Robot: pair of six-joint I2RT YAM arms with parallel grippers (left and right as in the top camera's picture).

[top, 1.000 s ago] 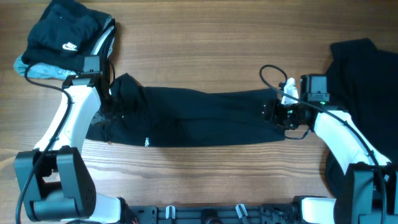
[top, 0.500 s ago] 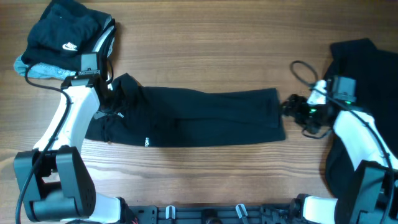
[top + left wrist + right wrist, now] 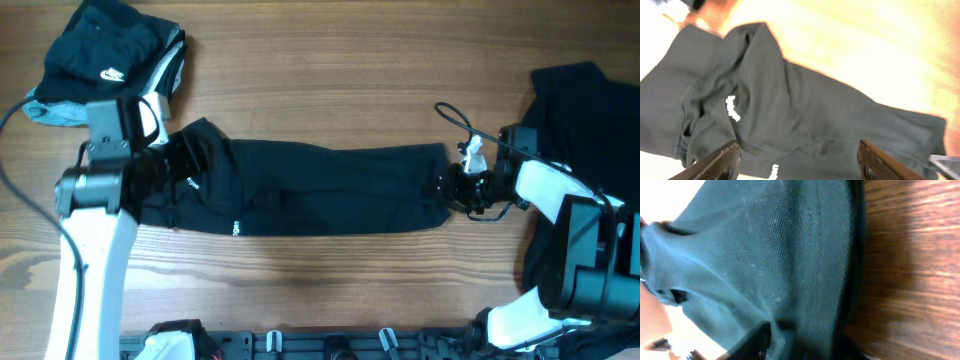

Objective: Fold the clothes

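Observation:
A long black garment (image 3: 320, 190) lies folded into a strip across the middle of the table. My left gripper (image 3: 180, 160) hovers above its left end, jaws wide apart and empty; in the left wrist view the garment (image 3: 790, 100) with small white labels lies below the left gripper (image 3: 797, 164). My right gripper (image 3: 447, 187) sits at the strip's right edge. In the right wrist view the garment's (image 3: 780, 255) hem bunches against one dark finger (image 3: 759, 336) of the right gripper (image 3: 800, 339), which is closing on that edge; the other finger is hidden.
A pile of dark clothes with a white swoosh logo (image 3: 110, 73) and a grey-blue piece (image 3: 60, 112) sits at the back left. Another black heap (image 3: 585, 130) lies at the right edge. Bare wooden table (image 3: 330, 70) shows behind and in front of the strip.
My left gripper opened, let go of the garment's left end and rose. My right gripper swung out to the right, came back to the right edge and began closing on it.

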